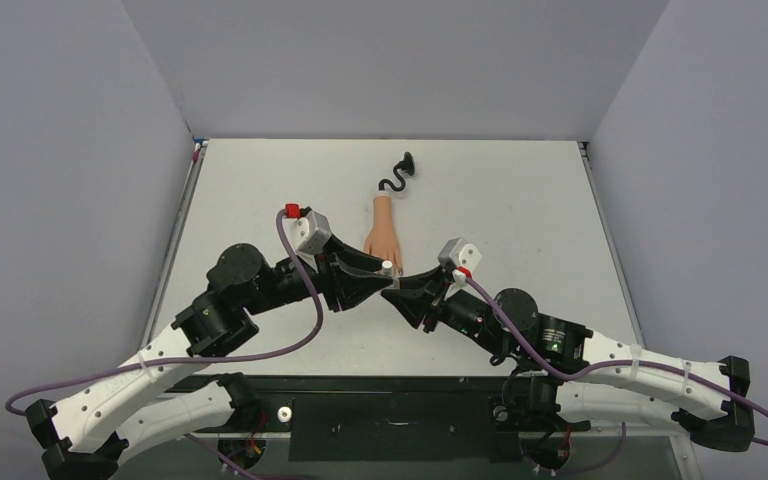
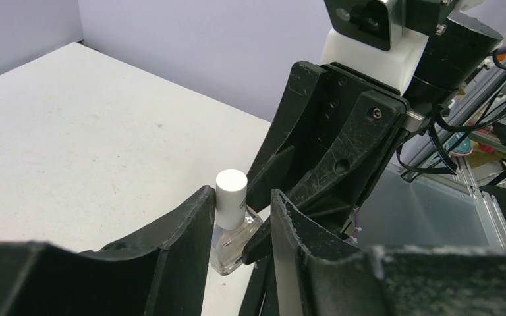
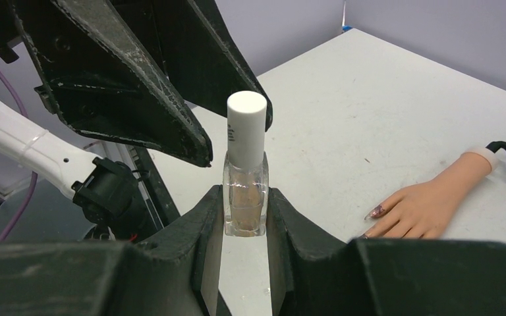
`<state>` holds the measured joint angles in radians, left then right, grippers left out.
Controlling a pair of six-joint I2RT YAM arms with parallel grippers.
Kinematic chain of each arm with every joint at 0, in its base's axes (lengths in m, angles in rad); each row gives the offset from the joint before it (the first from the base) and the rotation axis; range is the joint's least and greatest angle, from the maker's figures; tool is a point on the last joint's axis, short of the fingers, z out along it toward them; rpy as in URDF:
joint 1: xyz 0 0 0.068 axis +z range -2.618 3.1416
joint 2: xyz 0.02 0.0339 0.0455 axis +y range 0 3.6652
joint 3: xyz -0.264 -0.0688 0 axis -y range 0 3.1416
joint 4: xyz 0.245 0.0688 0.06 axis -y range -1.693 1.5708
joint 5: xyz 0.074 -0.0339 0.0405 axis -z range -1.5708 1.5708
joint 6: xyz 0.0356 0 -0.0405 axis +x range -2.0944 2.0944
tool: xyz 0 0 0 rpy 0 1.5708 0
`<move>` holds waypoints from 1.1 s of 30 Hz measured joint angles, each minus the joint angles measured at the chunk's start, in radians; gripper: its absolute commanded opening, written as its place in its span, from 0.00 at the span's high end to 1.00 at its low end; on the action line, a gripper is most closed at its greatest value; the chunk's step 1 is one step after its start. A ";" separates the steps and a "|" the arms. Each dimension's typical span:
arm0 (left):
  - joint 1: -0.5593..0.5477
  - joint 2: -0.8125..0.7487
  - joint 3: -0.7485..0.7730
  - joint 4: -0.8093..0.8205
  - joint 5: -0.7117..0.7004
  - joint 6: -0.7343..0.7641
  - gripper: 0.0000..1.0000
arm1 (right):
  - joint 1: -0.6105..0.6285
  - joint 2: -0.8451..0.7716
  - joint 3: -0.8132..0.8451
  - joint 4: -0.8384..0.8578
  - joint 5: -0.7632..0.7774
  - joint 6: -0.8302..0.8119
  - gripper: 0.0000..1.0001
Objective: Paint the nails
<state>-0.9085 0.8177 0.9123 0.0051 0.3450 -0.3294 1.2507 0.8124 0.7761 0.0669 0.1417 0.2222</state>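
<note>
A small clear polish bottle (image 3: pixel 244 210) with a white cap (image 3: pixel 246 125) is held upright well above the table. My right gripper (image 3: pixel 244 194) is shut on its glass body. My left gripper (image 2: pixel 240 197) is open, one finger on each side of the cap (image 2: pixel 231 189); one finger lies against the cap and the other stands apart. In the top view the left gripper (image 1: pixel 384 272) and right gripper (image 1: pixel 398 287) meet at the bottle, just in front of the peach mannequin hand (image 1: pixel 383 235). Dark purplish nails (image 3: pixel 374 212) show at its fingertips, right of the bottle.
The hand's curly black stem (image 1: pixel 397 178) runs toward the back of the white table (image 1: pixel 520 200). Grey walls close in the left, right and back sides. The right arm's body (image 2: pixel 342 138) fills the space behind the bottle in the left wrist view.
</note>
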 measured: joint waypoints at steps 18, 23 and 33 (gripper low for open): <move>0.000 0.005 -0.032 0.058 0.006 -0.001 0.97 | 0.000 -0.003 0.002 -0.001 -0.019 -0.001 1.00; 0.000 -0.011 -0.051 0.091 0.035 -0.002 1.00 | 0.001 -0.018 0.002 -0.005 -0.046 -0.001 1.00; 0.000 -0.027 -0.055 0.135 0.209 -0.005 1.00 | 0.006 -0.075 0.002 -0.037 -0.205 -0.022 1.00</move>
<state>-0.9089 0.7910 0.8570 0.1398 0.5537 -0.3344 1.2572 0.7376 0.7780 0.0299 -0.0631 0.2005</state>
